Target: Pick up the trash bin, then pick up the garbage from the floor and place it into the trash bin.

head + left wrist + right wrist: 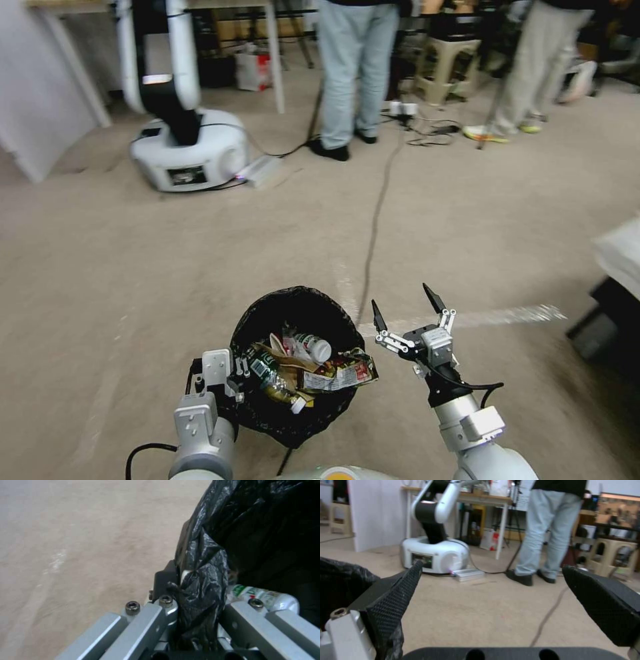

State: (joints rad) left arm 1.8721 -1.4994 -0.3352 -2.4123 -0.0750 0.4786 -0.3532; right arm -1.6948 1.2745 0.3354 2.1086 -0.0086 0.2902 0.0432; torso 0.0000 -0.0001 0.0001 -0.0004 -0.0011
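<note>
Two grippers are seen low in the head view, one on each side of the trash bin (293,363). The left gripper (230,380) is clamped on the bin's rim at the robot's left; in the left wrist view its fingers (163,585) are pressed onto the crinkled black liner (203,580), one outside the rim and the other inside. The right gripper (408,308) is held just to the right of the bin with its two black fingers spread wide and nothing between them; in the right wrist view the textured pads (396,592) are shown far apart over bare carpet (480,610). The bin is carried close in front of the robot's body. Garbage (313,370) is piled inside it: a small white bottle (313,347), a green-labelled bottle and a red and white wrapper that hangs over the rim on the right side. A dark cable (377,220) is laid across the floor beyond the bin. Farther off, a white robot base (187,153) is parked beside a table leg.
</note>
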